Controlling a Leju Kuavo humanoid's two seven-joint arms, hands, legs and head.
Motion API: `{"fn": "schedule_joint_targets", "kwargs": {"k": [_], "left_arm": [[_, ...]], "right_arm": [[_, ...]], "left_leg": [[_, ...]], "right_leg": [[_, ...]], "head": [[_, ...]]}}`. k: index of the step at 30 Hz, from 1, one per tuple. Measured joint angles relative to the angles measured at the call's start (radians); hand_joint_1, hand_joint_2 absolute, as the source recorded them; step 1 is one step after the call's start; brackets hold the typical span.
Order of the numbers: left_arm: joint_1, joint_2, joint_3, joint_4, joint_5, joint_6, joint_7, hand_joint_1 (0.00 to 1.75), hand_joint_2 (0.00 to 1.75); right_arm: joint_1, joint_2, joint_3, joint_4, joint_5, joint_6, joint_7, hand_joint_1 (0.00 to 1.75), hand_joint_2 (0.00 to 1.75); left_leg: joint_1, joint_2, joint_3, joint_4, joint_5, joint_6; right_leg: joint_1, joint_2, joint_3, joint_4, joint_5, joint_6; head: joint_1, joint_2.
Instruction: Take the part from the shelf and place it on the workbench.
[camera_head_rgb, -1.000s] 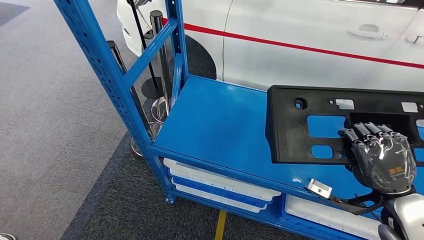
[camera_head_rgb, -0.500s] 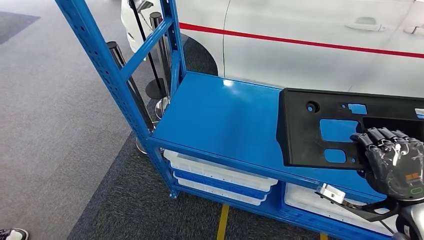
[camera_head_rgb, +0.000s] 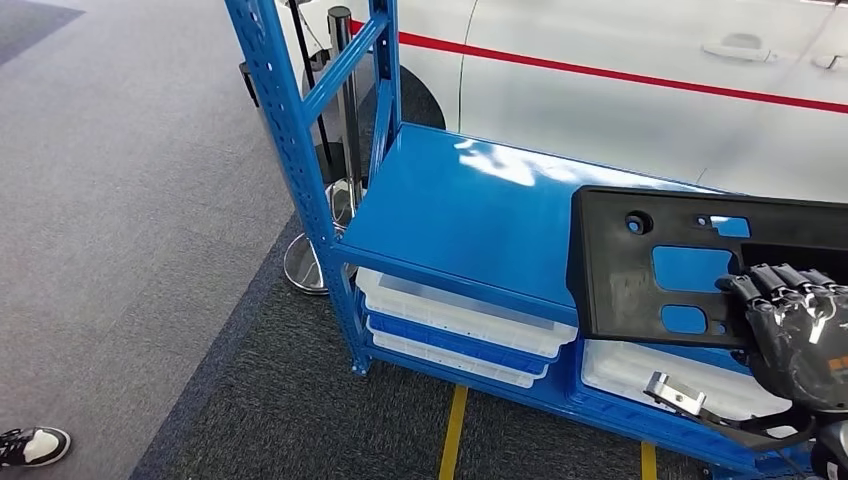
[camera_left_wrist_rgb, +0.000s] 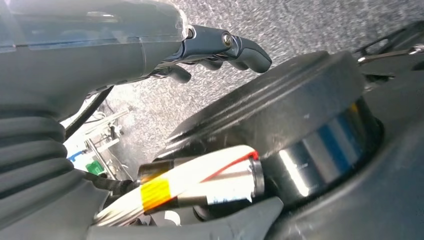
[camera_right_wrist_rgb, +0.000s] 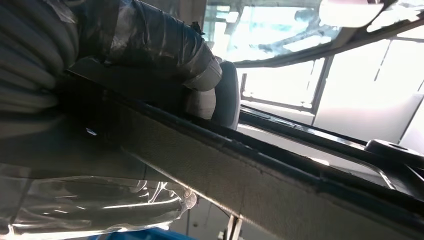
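The view has shifted; the black panel (camera_head_rgb: 700, 270) now overhangs the blue shelf (camera_head_rgb: 470, 215) front edge, lower right, long axis left-right. Right robot hand (camera_head_rgb: 795, 335) grips its near edge; left robot hand (camera_left_wrist_rgb: 220, 47) hangs empty, fingers loosely curled.

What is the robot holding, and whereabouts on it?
The right hand grips a flat black plastic panel with cut-outs, at its near edge. The left hand holds nothing.

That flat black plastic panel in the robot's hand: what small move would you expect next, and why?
Probably lifting it clear and drawing it back. The right hand grips the near edge of the flat black plastic panel, which overhangs the blue metal shelf; the workbench isn't in sight, so it must first come away.
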Motion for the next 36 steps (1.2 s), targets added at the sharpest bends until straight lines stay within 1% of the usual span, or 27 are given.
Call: {"fn": "schedule_joint_targets", "kwargs": {"k": [1, 2, 4, 6, 7, 9, 10, 11, 12, 14, 15, 16, 17, 19, 21, 22, 24, 25, 26, 27, 29, 30, 31, 32, 33, 34, 36], "left_arm": [[0.000, 0.000, 0.000, 0.000, 0.001, 0.000, -0.001, 0.00, 1.75], [0.000, 0.000, 0.000, 0.000, 0.001, 0.000, -0.002, 0.00, 1.75], [-0.001, 0.000, 0.000, 0.000, 0.001, 0.000, -0.002, 0.00, 1.75], [-0.003, 0.000, 0.000, 0.000, 0.001, 0.000, -0.002, 0.00, 1.75], [-0.003, 0.000, 0.000, 0.000, 0.001, 0.000, -0.003, 0.00, 1.75], [-0.003, 0.001, 0.000, 0.000, 0.002, 0.000, -0.003, 0.00, 1.75], [-0.003, 0.002, 0.000, 0.000, 0.002, -0.001, -0.003, 0.00, 1.75], [-0.003, 0.002, 0.000, 0.000, 0.002, -0.001, -0.004, 0.00, 1.75], [-0.003, 0.003, 0.000, 0.000, 0.003, -0.001, -0.004, 0.00, 1.75], [-0.003, 0.003, 0.000, 0.000, 0.005, -0.002, -0.004, 0.00, 1.75], [-0.003, 0.003, 0.000, 0.000, 0.006, -0.002, -0.004, 0.00, 1.75], [-0.004, 0.003, 0.000, 0.000, 0.007, -0.002, -0.004, 0.00, 1.75], [-0.004, 0.003, 0.000, 0.000, 0.008, -0.002, -0.003, 0.00, 1.75], [-0.004, 0.002, 0.000, 0.000, 0.009, -0.002, -0.002, 0.00, 1.75], [-0.001, 0.000, -0.002, 0.000, 0.009, -0.002, -0.001, 0.00, 1.75], [0.001, 0.000, -0.003, 0.000, 0.009, -0.003, -0.003, 0.00, 1.75], [0.006, -0.001, -0.004, 0.000, 0.009, -0.005, -0.008, 0.00, 1.75], [0.008, -0.002, -0.004, 0.000, 0.010, -0.006, -0.010, 0.00, 1.75], [0.009, -0.002, -0.004, 0.000, 0.010, -0.007, -0.012, 0.00, 1.75], [0.009, -0.003, -0.005, 0.000, 0.010, -0.008, -0.013, 0.00, 1.75], [0.008, -0.003, -0.005, 0.000, 0.010, -0.008, -0.015, 0.00, 1.75], [0.008, -0.003, -0.005, 0.000, 0.010, -0.008, -0.015, 0.00, 1.75], [0.008, -0.003, -0.005, 0.000, 0.009, -0.009, -0.015, 0.00, 1.75], [0.007, -0.003, -0.005, 0.000, 0.009, -0.009, -0.016, 0.00, 1.75], [0.007, -0.003, -0.005, 0.000, 0.009, -0.009, -0.016, 0.00, 1.75], [0.005, -0.003, -0.005, 0.000, 0.009, -0.009, -0.016, 0.00, 1.75], [0.002, -0.003, -0.005, 0.000, 0.008, -0.010, -0.017, 0.00, 1.75]], "right_arm": [[0.004, -0.002, -0.004, -0.001, -0.001, 0.001, 0.000, 1.75, 1.75], [0.007, -0.004, -0.008, -0.003, -0.002, 0.002, 0.000, 1.75, 1.75], [0.009, -0.010, -0.014, -0.007, -0.003, 0.002, 0.000, 1.75, 1.75], [0.010, -0.017, -0.021, -0.013, -0.003, 0.002, 0.000, 1.75, 1.75], [0.011, -0.019, -0.024, -0.015, -0.003, 0.002, 0.000, 1.75, 1.75], [0.017, -0.022, -0.030, -0.020, -0.008, 0.002, 0.001, 1.75, 1.75], [0.022, -0.024, -0.033, -0.023, -0.011, 0.003, 0.001, 1.75, 1.75], [0.030, -0.026, -0.037, -0.027, -0.014, 0.003, 0.003, 1.75, 1.75], [0.040, -0.029, -0.043, -0.032, -0.017, 0.003, 0.004, 1.75, 1.75], [0.063, -0.036, -0.059, -0.039, -0.021, 0.002, 0.008, 1.75, 1.75], [0.074, -0.038, -0.067, -0.041, -0.022, 0.002, 0.009, 1.75, 1.75], [0.084, -0.040, -0.073, -0.042, -0.022, 0.002, 0.009, 1.75, 1.75], [0.092, -0.042, -0.077, -0.044, -0.023, 0.003, 0.010, 1.75, 1.75], [0.107, -0.046, -0.086, -0.048, -0.026, 0.006, 0.009, 1.75, 1.75], [0.121, -0.052, -0.102, -0.052, -0.029, 0.011, 0.008, 1.75, 1.75], [0.127, -0.055, -0.111, -0.054, -0.032, 0.014, 0.008, 1.75, 1.75], [0.143, -0.061, -0.130, -0.055, -0.039, 0.017, 0.008, 1.75, 1.75], [0.154, -0.064, -0.139, -0.055, -0.042, 0.019, 0.008, 1.75, 1.75], [0.165, -0.067, -0.148, -0.055, -0.045, 0.020, 0.008, 1.75, 1.75], [0.176, -0.069, -0.157, -0.055, -0.046, 0.020, 0.008, 1.75, 1.75], [0.197, -0.072, -0.178, -0.057, -0.049, 0.022, 0.008, 1.75, 1.75], [0.208, -0.072, -0.189, -0.059, -0.049, 0.022, 0.009, 1.75, 1.75], [0.219, -0.072, -0.199, -0.061, -0.050, 0.024, 0.009, 1.75, 1.75], [0.228, -0.073, -0.209, -0.063, -0.050, 0.025, 0.009, 1.75, 1.75], [0.235, -0.074, -0.217, -0.065, -0.051, 0.027, 0.009, 1.75, 1.75], [0.241, -0.076, -0.225, -0.068, -0.052, 0.028, 0.008, 1.75, 1.75], [0.249, -0.082, -0.239, -0.076, -0.052, 0.030, 0.007, 1.75, 1.75]], "left_leg": [[-0.002, 0.000, -0.015, 0.004, 0.008, 0.000], [-0.004, 0.000, -0.029, 0.010, 0.014, 0.000], [-0.007, -0.001, -0.054, 0.024, 0.024, -0.004], [-0.012, -0.003, -0.069, 0.035, 0.033, -0.011], [-0.013, -0.004, -0.073, 0.037, 0.039, -0.016], [-0.015, -0.005, -0.077, 0.037, 0.050, -0.026], [-0.015, -0.006, -0.082, 0.044, 0.040, -0.032], [-0.015, -0.006, -0.089, 0.063, 0.013, -0.039], [-0.013, -0.006, -0.100, 0.101, -0.030, -0.046], [-0.007, -0.006, -0.121, 0.218, -0.128, -0.058], [-0.005, -0.006, -0.123, 0.272, -0.153, -0.063], [-0.004, -0.005, -0.115, 0.304, -0.152, -0.066], [-0.002, -0.005, -0.092, 0.302, -0.130, -0.067], [0.002, -0.004, -0.004, 0.204, -0.077, -0.066], [0.001, -0.005, 0.091, 0.057, -0.079, -0.058], [0.000, -0.005, 0.116, 0.010, -0.090, -0.052], [-0.004, -0.006, 0.118, -0.023, -0.089, -0.036], [-0.003, -0.004, 0.110, -0.025, -0.077, -0.027], [-0.002, -0.003, 0.099, -0.028, -0.063, -0.018], [-0.001, -0.001, 0.087, -0.031, -0.049, -0.009], [-0.002, 0.003, 0.058, -0.028, -0.025, 0.001], [-0.003, 0.004, 0.041, -0.024, -0.014, 0.003], [-0.004, 0.004, 0.024, -0.019, -0.004, 0.003], [-0.005, 0.004, 0.005, -0.012, 0.005, 0.001], [-0.005, 0.004, -0.014, -0.003, 0.011, -0.001], [-0.005, 0.004, -0.031, 0.009, 0.016, -0.003], [-0.008, 0.002, -0.057, 0.030, 0.024, -0.011]], "right_leg": [[0.001, 0.001, 0.007, 0.022, 0.006, -0.001], [0.003, 0.001, 0.034, 0.007, 0.029, -0.004], [0.008, 0.002, 0.126, -0.111, 0.069, -0.015], [0.015, 0.004, 0.199, -0.226, 0.064, -0.026], [0.018, 0.004, 0.212, -0.252, 0.055, -0.032], [0.016, 0.000, 0.207, -0.262, 0.066, -0.043], [0.013, -0.002, 0.200, -0.265, 0.076, -0.050], [0.009, -0.006, 0.191, -0.268, 0.086, -0.057], [0.005, -0.009, 0.180, -0.271, 0.097, -0.062], [0.006, -0.011, 0.153, -0.269, 0.118, -0.066], [0.006, -0.011, 0.137, -0.267, 0.129, -0.065], [0.006, -0.012, 0.121, -0.265, 0.140, -0.064], [0.006, -0.012, 0.106, -0.262, 0.150, -0.062], [0.006, -0.011, 0.077, -0.255, 0.170, -0.056], [0.008, -0.010, 0.059, -0.249, 0.188, -0.047], [0.008, -0.010, 0.054, -0.250, 0.198, -0.041], [0.007, -0.010, 0.050, -0.260, 0.220, -0.028], [0.005, -0.008, 0.046, -0.260, 0.219, -0.022], [0.004, -0.006, 0.039, -0.248, 0.196, -0.018], [0.003, -0.004, 0.029, -0.219, 0.155, -0.015], [0.002, -0.001, 0.004, -0.105, 0.049, -0.010], [0.002, -0.001, -0.004, -0.043, 0.020, -0.008], [0.002, 0.000, -0.004, 0.002, 0.017, -0.007], [0.002, 0.000, 0.010, 0.017, 0.038, -0.007], [0.002, 0.000, 0.041, -0.003, 0.069, -0.007], [0.002, 0.000, 0.088, -0.054, 0.089, -0.009], [0.006, 0.001, 0.183, -0.186, 0.079, -0.016]], "head": [[0.000, 0.000], [0.000, 0.000], [0.000, 0.000], [-0.001, 0.000], [-0.001, 0.000], [-0.001, 0.000], [-0.001, 0.000], [-0.001, 0.000], [-0.001, 0.000], [-0.002, 0.000], [-0.002, 0.000], [-0.002, 0.000], [-0.002, 0.000], [-0.002, 0.000], [-0.002, 0.000], [-0.002, 0.000], [-0.001, 0.000], [-0.001, 0.000], [-0.001, 0.000], [0.000, 0.000], [0.000, 0.000], [0.000, 0.000], [0.000, 0.000], [0.000, 0.000], [0.000, 0.000], [0.000, 0.000], [0.000, 0.000]]}}
